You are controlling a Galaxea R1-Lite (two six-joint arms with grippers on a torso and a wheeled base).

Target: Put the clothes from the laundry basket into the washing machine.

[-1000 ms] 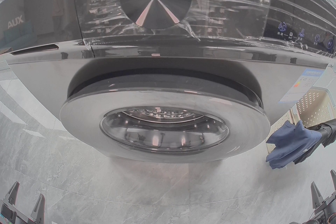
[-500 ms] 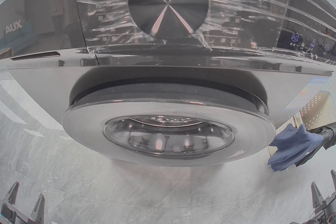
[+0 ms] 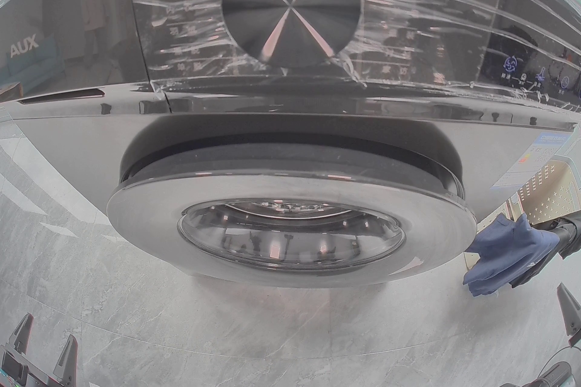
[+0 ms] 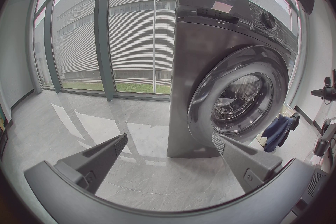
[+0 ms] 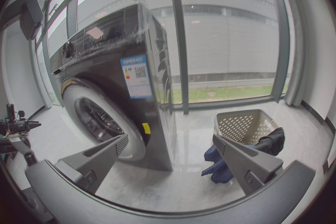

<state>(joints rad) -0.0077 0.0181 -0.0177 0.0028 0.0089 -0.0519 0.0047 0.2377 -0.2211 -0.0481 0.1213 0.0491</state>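
Note:
The grey washing machine (image 3: 290, 122) stands right in front of me, its round glass door (image 3: 290, 228) shut. To its right stands a beige laundry basket (image 3: 548, 191), with a blue garment (image 3: 505, 255) and a black garment (image 3: 566, 234) hanging over its rim. My left gripper (image 3: 45, 343) is low at the near left, open and empty (image 4: 169, 139). My right gripper (image 5: 169, 139) is open and empty too, low at the near right, short of the basket (image 5: 245, 123) and the blue garment (image 5: 215, 165).
Pale marble-patterned floor (image 3: 272, 321) lies between me and the machine. Tall windows (image 4: 133, 32) run behind the machine and basket. A white wall (image 5: 323, 70) stands beyond the basket.
The head camera shifted a little a second ago, so the machine sits slightly lower and larger. Since then the right gripper has moved toward the right edge. The garments and left gripper stayed put.

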